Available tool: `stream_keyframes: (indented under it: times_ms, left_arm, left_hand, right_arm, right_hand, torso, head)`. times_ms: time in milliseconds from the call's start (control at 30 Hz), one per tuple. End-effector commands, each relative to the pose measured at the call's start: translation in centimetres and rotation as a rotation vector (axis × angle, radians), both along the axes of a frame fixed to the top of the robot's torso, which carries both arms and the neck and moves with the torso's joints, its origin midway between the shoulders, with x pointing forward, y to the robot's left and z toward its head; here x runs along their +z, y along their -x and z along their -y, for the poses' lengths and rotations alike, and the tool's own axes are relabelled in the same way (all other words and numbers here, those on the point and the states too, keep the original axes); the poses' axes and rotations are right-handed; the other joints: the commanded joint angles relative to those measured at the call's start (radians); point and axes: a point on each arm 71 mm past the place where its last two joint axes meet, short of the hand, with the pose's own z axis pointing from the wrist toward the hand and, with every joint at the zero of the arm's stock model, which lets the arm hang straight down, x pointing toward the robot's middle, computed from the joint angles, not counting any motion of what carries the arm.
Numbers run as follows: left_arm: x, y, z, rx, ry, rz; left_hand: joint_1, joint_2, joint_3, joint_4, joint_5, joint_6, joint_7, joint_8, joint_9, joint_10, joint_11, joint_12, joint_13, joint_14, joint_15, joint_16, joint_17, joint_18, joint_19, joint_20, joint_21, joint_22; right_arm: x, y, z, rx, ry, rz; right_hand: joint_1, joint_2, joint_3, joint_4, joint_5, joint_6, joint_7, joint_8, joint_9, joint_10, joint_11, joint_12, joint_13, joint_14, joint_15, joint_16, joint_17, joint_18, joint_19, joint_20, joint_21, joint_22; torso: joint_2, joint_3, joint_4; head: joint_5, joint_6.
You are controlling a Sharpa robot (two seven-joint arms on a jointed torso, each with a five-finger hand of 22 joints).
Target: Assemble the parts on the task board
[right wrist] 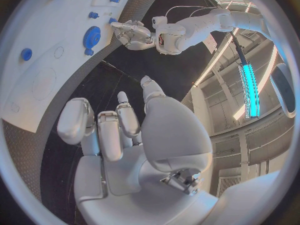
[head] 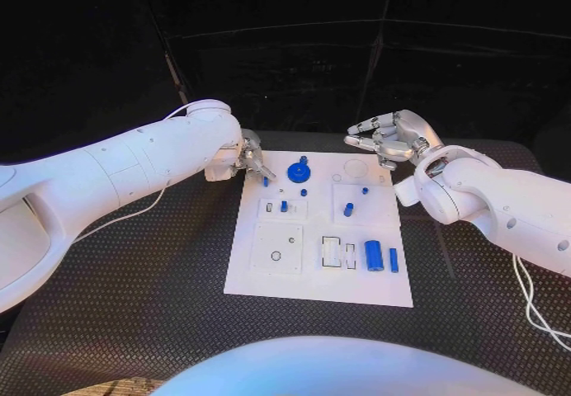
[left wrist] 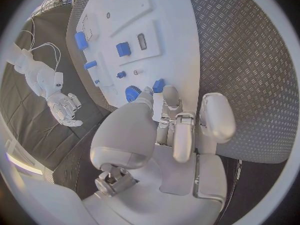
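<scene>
The white task board (head: 274,272) lies in the middle of the table. My left hand (head: 250,157) is over its far left corner and pinches a small blue part (left wrist: 159,85) between thumb and fingertip, just above the board (left wrist: 175,30). A blue gear (head: 299,173) stands right beside it, and it is also seen from the left wrist (left wrist: 132,93). My right hand (head: 387,136) hovers beyond the far right corner, fingers apart, holding nothing. A blue cylinder (head: 374,255) and a thin blue bar (head: 394,260) lie near the board's front right. Small blue pegs (head: 349,210) stand mid-board.
The black ridged table (head: 143,313) surrounds the board. A white cable (head: 119,219) trails under my left arm, and another cable (head: 530,305) hangs by my right arm. White rectangular frames (head: 334,252) sit on the board's front half.
</scene>
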Motion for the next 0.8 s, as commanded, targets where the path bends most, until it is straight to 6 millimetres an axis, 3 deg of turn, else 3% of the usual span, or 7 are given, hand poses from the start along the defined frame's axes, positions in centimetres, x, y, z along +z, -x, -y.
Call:
stream_keyframes:
  times_ms: [33,333,567,667,733,800]
  left_arm:
    - [0.01,0.04,0.12,-0.005,0.011,-0.014]
    - [0.04,0.03,0.26,-0.002,0.024,-0.011]
    - [0.16,0.10,0.18,0.014,0.062,-0.001]
    - [0.25,0.28,0.00,0.020,0.089,0.002]
    - [0.36,0.47,-0.19,0.028,0.110,0.004]
    - [0.47,0.68,-0.36,0.040,0.133,0.005]
  left_hand:
    - [0.033,0.014,0.013,-0.021,0.001,0.009,-0.001,-0.004,0.001,-0.003,-0.006,0.004,-0.003,0.104,-0.006,0.005,0.260,0.001,0.003,-0.002,-0.007,0.140]
    - [0.106,0.050,0.061,-0.068,0.003,0.006,-0.006,-0.009,0.000,-0.006,-0.010,-0.004,-0.011,0.104,-0.009,0.005,0.260,0.001,0.002,-0.005,-0.013,0.141]
    - [0.184,0.085,0.175,-0.138,0.007,0.007,-0.012,0.005,0.015,0.000,-0.016,-0.012,-0.012,0.105,-0.013,0.005,0.261,0.002,0.002,-0.009,-0.016,0.143]
    - [0.166,0.072,0.241,-0.151,0.007,-0.001,-0.012,0.024,0.035,0.004,-0.019,-0.018,-0.018,0.105,-0.014,0.005,0.260,0.002,0.000,-0.008,-0.023,0.143]
    - [0.132,0.047,0.305,-0.158,0.005,-0.013,-0.012,0.042,0.054,0.009,-0.017,-0.022,-0.022,0.104,-0.011,0.004,0.259,0.003,0.000,-0.009,-0.026,0.145]
    - [0.097,0.027,0.375,-0.165,0.005,-0.020,-0.010,0.060,0.072,0.013,-0.017,-0.022,-0.023,0.104,-0.011,0.003,0.257,0.003,0.001,-0.009,-0.027,0.147]
  right_arm:
    - [0.16,0.02,-0.15,0.012,-0.003,0.006]
    - [0.15,0.01,-0.17,0.012,-0.003,0.006]
    - [0.14,-0.01,-0.11,0.011,-0.002,0.006]
    - [0.14,-0.01,-0.08,0.011,-0.002,0.006]
    - [0.14,-0.02,-0.04,0.010,-0.001,0.006]
    - [0.13,-0.02,-0.03,0.010,-0.001,0.006]
  right_hand:
    - [-0.009,0.001,-0.007,0.001,0.005,-0.006,0.001,0.006,-0.001,-0.008,0.001,0.003,0.000,0.065,0.004,-0.006,0.082,0.010,-0.009,0.000,-0.006,-0.001]
    - [-0.009,0.001,-0.007,0.001,0.005,-0.006,0.001,0.006,-0.001,-0.008,0.001,0.003,0.000,0.065,0.004,-0.006,0.082,0.010,-0.009,0.000,-0.006,-0.001]
    - [-0.009,0.001,-0.007,0.001,0.005,-0.006,0.001,0.006,-0.001,-0.008,0.001,0.003,0.000,0.065,0.004,-0.006,0.082,0.010,-0.009,0.000,-0.006,-0.001]
    - [-0.008,0.001,-0.007,0.001,0.006,-0.006,0.001,0.007,-0.001,-0.007,0.001,0.003,0.000,0.065,0.004,-0.006,0.083,0.010,-0.009,0.000,-0.006,-0.001]
    - [-0.008,0.002,-0.007,0.002,0.007,-0.006,0.001,0.007,-0.001,-0.007,0.001,0.004,0.001,0.065,0.004,-0.006,0.083,0.010,-0.009,0.000,-0.006,-0.001]
    - [-0.008,0.002,-0.007,0.002,0.007,-0.006,0.001,0.007,-0.001,-0.007,0.001,0.004,0.001,0.065,0.004,-0.006,0.083,0.010,-0.009,0.000,-0.006,-0.001]
  torso:
    - [0.001,0.0004,-0.0004]
    - [0.000,-0.0001,-0.0001]
    - [0.000,0.0001,0.0000]
    - [0.000,0.0002,0.0001]
    - [-0.001,-0.0004,0.0007]
    - [-0.001,0.0000,0.0010]
  head:
    - [0.000,-0.001]
    - [0.000,-0.005]
    - [-0.001,-0.005]
    - [-0.001,-0.006]
    - [0.001,-0.002]
    - [0.003,-0.006]
